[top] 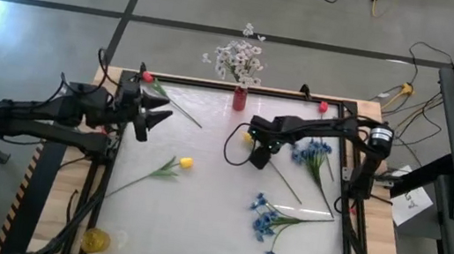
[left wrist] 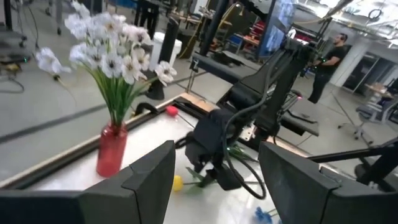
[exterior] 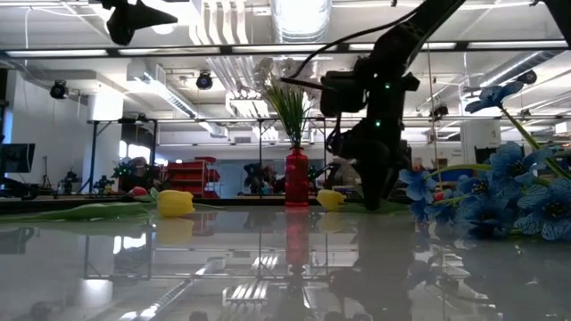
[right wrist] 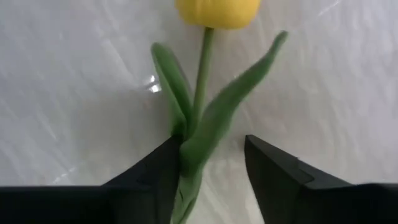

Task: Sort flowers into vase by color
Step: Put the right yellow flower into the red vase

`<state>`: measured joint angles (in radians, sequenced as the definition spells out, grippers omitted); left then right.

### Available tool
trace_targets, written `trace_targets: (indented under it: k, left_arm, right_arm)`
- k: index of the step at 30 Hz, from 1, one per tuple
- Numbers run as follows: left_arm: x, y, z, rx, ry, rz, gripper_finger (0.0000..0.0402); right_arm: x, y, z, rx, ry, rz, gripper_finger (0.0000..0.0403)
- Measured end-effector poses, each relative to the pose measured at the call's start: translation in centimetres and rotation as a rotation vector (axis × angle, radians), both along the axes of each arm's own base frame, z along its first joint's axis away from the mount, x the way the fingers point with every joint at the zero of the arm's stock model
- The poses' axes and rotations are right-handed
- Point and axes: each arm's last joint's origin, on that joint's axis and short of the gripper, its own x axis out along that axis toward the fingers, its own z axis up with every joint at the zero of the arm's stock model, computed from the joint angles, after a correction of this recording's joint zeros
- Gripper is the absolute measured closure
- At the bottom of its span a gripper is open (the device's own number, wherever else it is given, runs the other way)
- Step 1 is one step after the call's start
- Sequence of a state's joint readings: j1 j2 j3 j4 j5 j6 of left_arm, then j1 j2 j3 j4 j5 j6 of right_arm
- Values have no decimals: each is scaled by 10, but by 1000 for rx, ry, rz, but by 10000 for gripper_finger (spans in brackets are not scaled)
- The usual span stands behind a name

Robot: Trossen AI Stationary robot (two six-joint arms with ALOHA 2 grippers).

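The surface (top: pixel 196 221) is a glossy white sheet that mirrors the ceiling lights, edged with bare pale wood (top: pixel 52 200) and a matt black metal frame (top: pixel 241 89). Between the right tool's (right wrist: pixel 208 165) matt black plastic fingers (right wrist: pixel 280 180), the yellow tulip (right wrist: pixel 205 93) looks like smooth satin-like fabric. Beyond that tool, the red vase (exterior: pixel 296 178) is shiny and translucent like glass.

Right gripper (right wrist: pixel 208 171) over the white table (right wrist: pixel 68 93), fingers (right wrist: pixel 283 183) parted astride the green stem (right wrist: pixel 200 81); yellow bud (right wrist: pixel 217 11) at 12 o'clock.
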<state>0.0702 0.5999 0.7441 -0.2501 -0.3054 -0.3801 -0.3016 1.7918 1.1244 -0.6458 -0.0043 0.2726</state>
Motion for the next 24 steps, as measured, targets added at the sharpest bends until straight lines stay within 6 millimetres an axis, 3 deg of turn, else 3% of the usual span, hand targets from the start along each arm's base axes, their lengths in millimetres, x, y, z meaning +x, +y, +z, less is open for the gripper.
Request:
trace_targets:
  k: [6,8,10,12,16,19,24]
  left_arm:
    - [-11,2,4,61,-19,19,180]
    - [-16,2,7,79,-36,25,180]
    - [-22,2,9,92,-51,28,180]
    - [-25,2,9,102,-48,27,180]
    - [-26,2,6,97,-17,25,180]
    - [-23,2,4,84,-5,26,180]
    - [-10,3,-1,45,33,27,180]
  right_arm:
    - [9,2,-5,50,0,-19,350]
    - [9,2,0,57,-26,-4,381]
    - [9,2,11,37,-73,6,387]
    - [10,1,31,-18,-180,3,389]
    - [-5,4,89,-149,-460,9,390]
    - [-27,6,112,-284,-629,32,390]
    - [-68,4,152,-749,-963,-105,390]
